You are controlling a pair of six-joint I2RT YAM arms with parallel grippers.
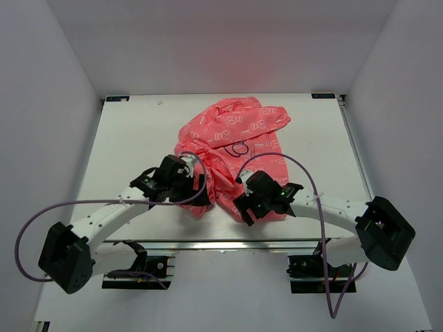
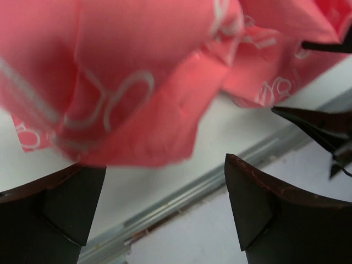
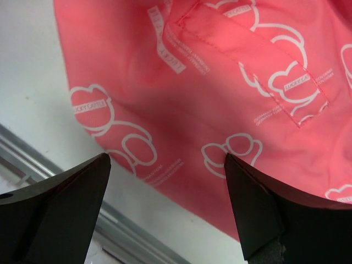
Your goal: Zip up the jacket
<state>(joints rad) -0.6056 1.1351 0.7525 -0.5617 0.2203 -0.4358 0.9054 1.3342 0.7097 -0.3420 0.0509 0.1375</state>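
Observation:
The jacket (image 1: 228, 149), coral-pink with a white printed pattern, lies crumpled in the middle of the white table (image 1: 124, 138). A dark looped mark (image 1: 239, 147) shows on its upper side. I cannot see the zipper. My left gripper (image 1: 196, 182) is at the jacket's near left edge; in the left wrist view it (image 2: 165, 162) is open and empty, with a fold of the jacket (image 2: 137, 82) hanging just beyond the fingertips. My right gripper (image 1: 241, 206) is at the near right hem; in the right wrist view it (image 3: 166, 155) is open and empty over the fabric (image 3: 220, 82).
The table's metal front rail (image 2: 165, 203) runs just below both grippers and also shows in the right wrist view (image 3: 33, 159). White walls enclose the table on three sides. Purple cables (image 1: 304, 173) arc over both arms. Part of the right gripper (image 2: 324, 126) shows in the left wrist view.

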